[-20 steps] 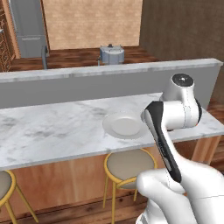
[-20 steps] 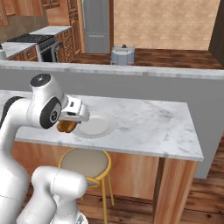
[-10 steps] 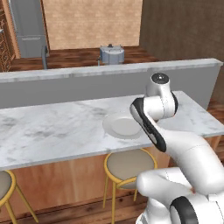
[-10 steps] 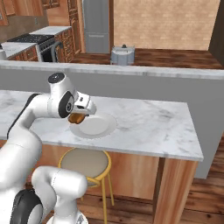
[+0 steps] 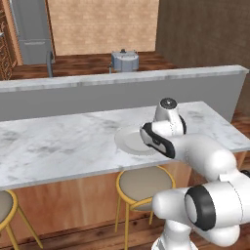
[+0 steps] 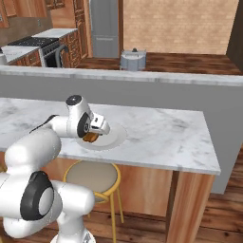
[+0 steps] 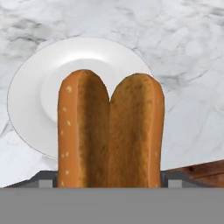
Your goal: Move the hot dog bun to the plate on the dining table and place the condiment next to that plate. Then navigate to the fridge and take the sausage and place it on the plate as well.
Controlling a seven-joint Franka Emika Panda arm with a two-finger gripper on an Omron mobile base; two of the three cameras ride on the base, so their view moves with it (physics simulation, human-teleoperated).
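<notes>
The hot dog bun stands with its long axis running straight out from the hand, its split face toward the hand camera and its far end reaching over the plate, above which it is carried. The plate lies on the white, grey-veined marble top of the table, with round stools below on a wood floor, a low grey wall behind, and a tall grey fridge at the back. The hand grips the bun between widely spread fingers.
</notes>
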